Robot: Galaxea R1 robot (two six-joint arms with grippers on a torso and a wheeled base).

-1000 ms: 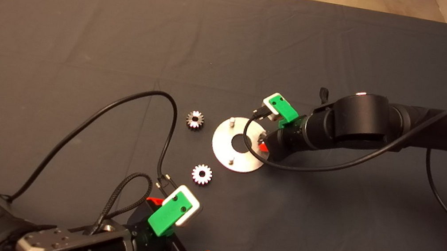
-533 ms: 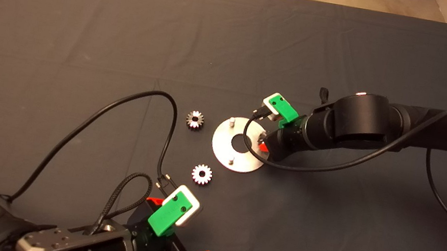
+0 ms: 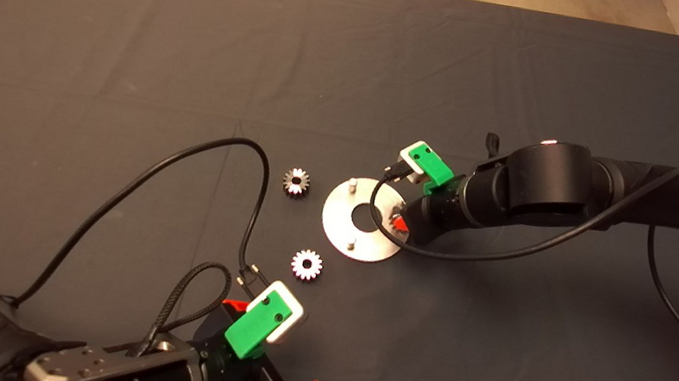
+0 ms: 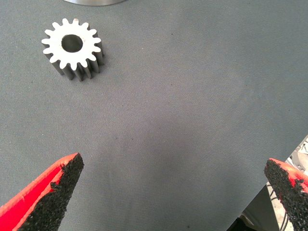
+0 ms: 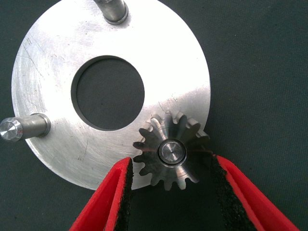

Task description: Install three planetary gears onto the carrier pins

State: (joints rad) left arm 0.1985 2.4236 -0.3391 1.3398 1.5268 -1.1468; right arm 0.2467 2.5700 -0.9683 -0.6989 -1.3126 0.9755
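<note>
Head view, from the left side of the mat (image 3: pixel 135 15) across: the left gripper (image 3: pixel 268 360) waits at the near edge with its red fingers spread wide and nothing between them. Its wrist camera looks over bare mat at one loose planetary gear (image 4: pixel 73 48), lying flat with its silvery face up, fourteen or so blunt teeth, dark flanks and an open centre bore. That gear (image 3: pixel 306 264) sits just off the near-left rim of the carrier disc (image 3: pixel 348 219); a second loose gear (image 3: pixel 296 181) lies just beside the disc's left rim, both probably staged close for short pickups.

Near mid-mat, the shiny disc shows two bare upright pins (image 3: pixel 352 184) (image 3: pixel 351 243). At its right rim the right gripper (image 5: pixel 171 185) hangs low over the third pin (image 5: pixel 170 151), where a gear (image 5: pixel 171 149) is threaded on, pin tip showing through the bore. The jaws flank the gear, closed on it from both sides, so it looks still gripped. By my reading, one gear is seated and two remain.
</note>
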